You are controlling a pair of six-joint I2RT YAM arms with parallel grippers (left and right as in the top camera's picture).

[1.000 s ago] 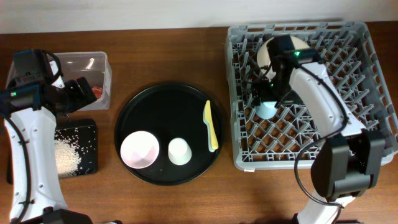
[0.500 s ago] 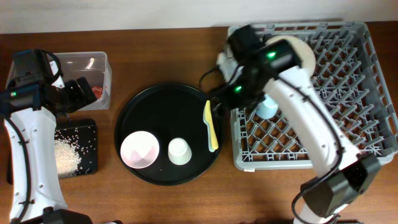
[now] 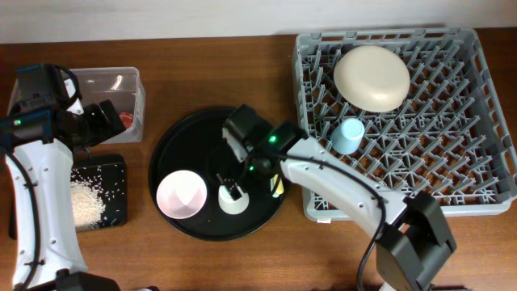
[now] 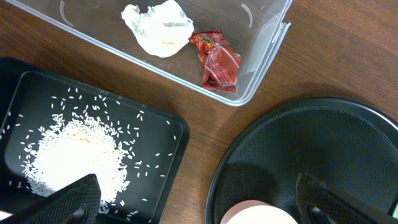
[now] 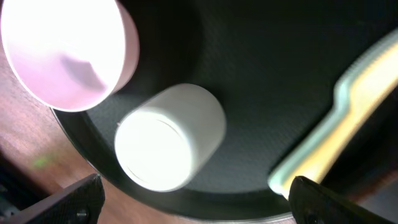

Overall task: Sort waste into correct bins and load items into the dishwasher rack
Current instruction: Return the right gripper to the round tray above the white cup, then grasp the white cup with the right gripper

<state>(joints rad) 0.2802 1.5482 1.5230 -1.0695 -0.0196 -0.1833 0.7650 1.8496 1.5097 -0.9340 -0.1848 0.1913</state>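
Hovering right end effector (image 3: 233, 189) over the white cup (image 3: 234, 199), which stands at 6 o'clock on the round tray (image 3: 202, 129). Fingers spread wide, nothing held. In the wrist view the cup (image 5: 169, 138) sits between the two fingertips, a bit toward 11 o'clock of their midline. Cup axis is vertical and the body is round, so I'd say any closing direction works; the mouth is down.

Pink bowl (image 3: 181, 195) is just beside the cup at its 9 o'clock, with a thin gap showing. That's the side likeliest to get clipped. Utensil (image 5: 336, 127) lies at the cup's 3 o'clock with more room, long axis 12-to-6 in the overhead, partly under the arm.

Left end effector (image 4: 202, 202) is also wide and empty, over by the rice tray (image 4: 177, 146) and clear box (image 4: 273, 37), well apart from the cup. Right arm is nearer.

Rack (image 3: 485, 174) lies at 3 o'clock of the round tray. It already holds the cream bowl (image 3: 371, 77) and blue cup (image 3: 349, 136).
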